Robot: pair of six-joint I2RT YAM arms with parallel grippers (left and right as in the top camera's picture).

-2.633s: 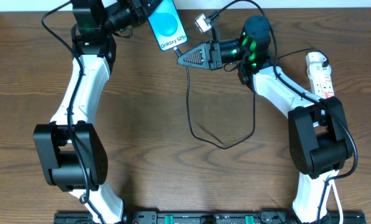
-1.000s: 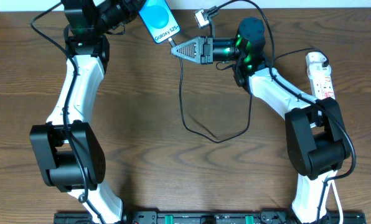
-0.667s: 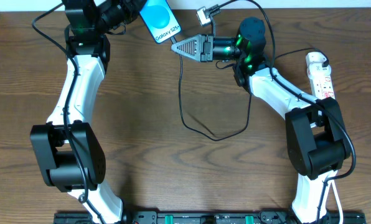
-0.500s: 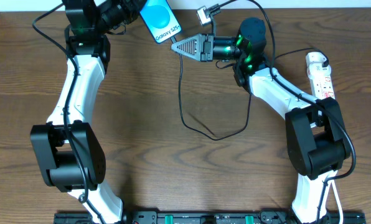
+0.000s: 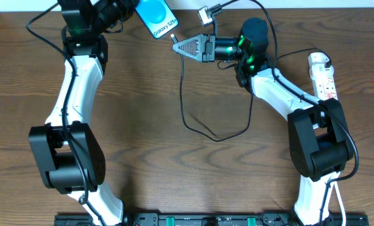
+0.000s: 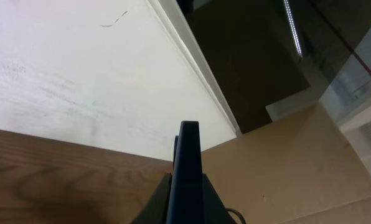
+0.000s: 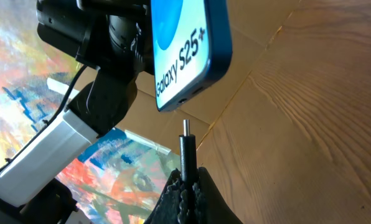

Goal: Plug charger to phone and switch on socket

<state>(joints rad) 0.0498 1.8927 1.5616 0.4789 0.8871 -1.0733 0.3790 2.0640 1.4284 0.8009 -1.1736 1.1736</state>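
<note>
My left gripper (image 5: 138, 9) is shut on the phone (image 5: 155, 16), a slim smartphone with a blue screen, and holds it above the table's back edge. In the left wrist view the phone (image 6: 187, 174) shows edge-on between the fingers. My right gripper (image 5: 176, 45) is shut on the charger's small plug tip (image 7: 185, 146), which points at the phone's bottom port (image 7: 184, 99) with a small gap. The thin black cable (image 5: 213, 135) loops down over the table. The white socket strip (image 5: 322, 76) lies at the right.
The grey block (image 5: 204, 16) near the right wrist is the wrist camera, mounted on the right arm. A cardboard surface (image 6: 285, 162) and a white wall (image 6: 79, 74) lie behind the table. The right arm's elbow (image 5: 319, 138) stands by the socket strip.
The left gripper has drawn the phone up and to the left, away from the plug tip. The right gripper has held almost still over the last second.
</note>
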